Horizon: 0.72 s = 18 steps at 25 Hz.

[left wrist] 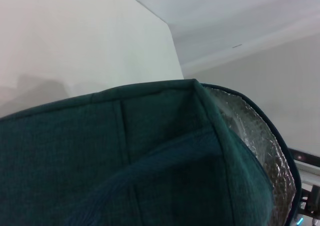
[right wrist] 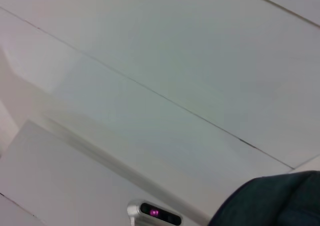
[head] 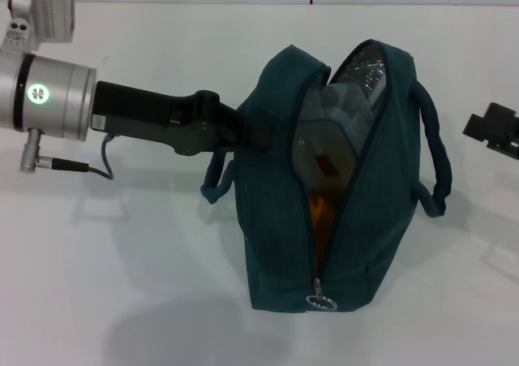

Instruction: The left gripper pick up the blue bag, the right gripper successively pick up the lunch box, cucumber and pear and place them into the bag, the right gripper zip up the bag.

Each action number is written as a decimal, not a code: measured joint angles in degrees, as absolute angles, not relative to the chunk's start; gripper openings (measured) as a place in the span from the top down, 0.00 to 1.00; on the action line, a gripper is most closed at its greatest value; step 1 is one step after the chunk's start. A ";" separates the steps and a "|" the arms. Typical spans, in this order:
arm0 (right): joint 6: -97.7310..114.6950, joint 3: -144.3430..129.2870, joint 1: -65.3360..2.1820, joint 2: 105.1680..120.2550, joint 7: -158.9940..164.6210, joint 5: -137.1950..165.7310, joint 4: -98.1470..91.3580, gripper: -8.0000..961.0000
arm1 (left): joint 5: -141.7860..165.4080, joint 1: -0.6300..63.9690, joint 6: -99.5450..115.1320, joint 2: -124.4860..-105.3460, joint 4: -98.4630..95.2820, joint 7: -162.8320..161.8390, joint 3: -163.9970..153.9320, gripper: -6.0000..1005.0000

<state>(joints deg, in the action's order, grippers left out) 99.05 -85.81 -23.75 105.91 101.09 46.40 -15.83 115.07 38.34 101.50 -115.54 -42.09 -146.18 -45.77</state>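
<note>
The blue bag (head: 357, 212) stands in the middle of the white table, its top gaping open and showing silver foil lining (head: 365, 70). Inside lie the clear lunch box (head: 332, 131) and, below it, an orange patch that looks like the pear (head: 320, 212). The cucumber is hidden. The zip's ring pull (head: 320, 303) hangs at the bag's near end. My left gripper (head: 247, 131) reaches in from the left and is shut on the bag's left side by the handle (head: 217, 183). Its wrist view shows bag fabric (left wrist: 125, 161) and foil (left wrist: 260, 141) in its lower half. My right gripper (head: 496, 131) hangs apart at the far right edge.
White table (head: 122, 269) surrounds the bag on all sides. The bag's right handle (head: 434, 159) loops out toward the right gripper. The right wrist view shows pale wall panels, a corner of the bag (right wrist: 272, 201) and a small device with a purple light (right wrist: 155, 212).
</note>
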 joint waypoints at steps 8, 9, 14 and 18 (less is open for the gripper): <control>107.50 -85.79 -20.27 106.29 80.63 52.33 -15.84 0.23 | 114.82 38.30 101.50 -115.91 -42.09 -145.24 -45.56 0.95; 107.23 -85.78 -19.47 106.69 77.58 53.90 -15.73 0.23 | 114.82 38.30 101.50 -115.91 -42.09 -145.24 -45.56 0.95; 103.93 -85.77 -17.28 110.06 63.74 61.83 -15.52 0.24 | 114.84 37.92 99.64 -115.64 -42.10 -145.10 -45.46 0.95; 99.30 -85.98 -17.20 113.42 55.27 67.28 -15.48 0.24 | 114.83 37.75 99.34 -115.67 -42.10 -145.04 -45.44 0.95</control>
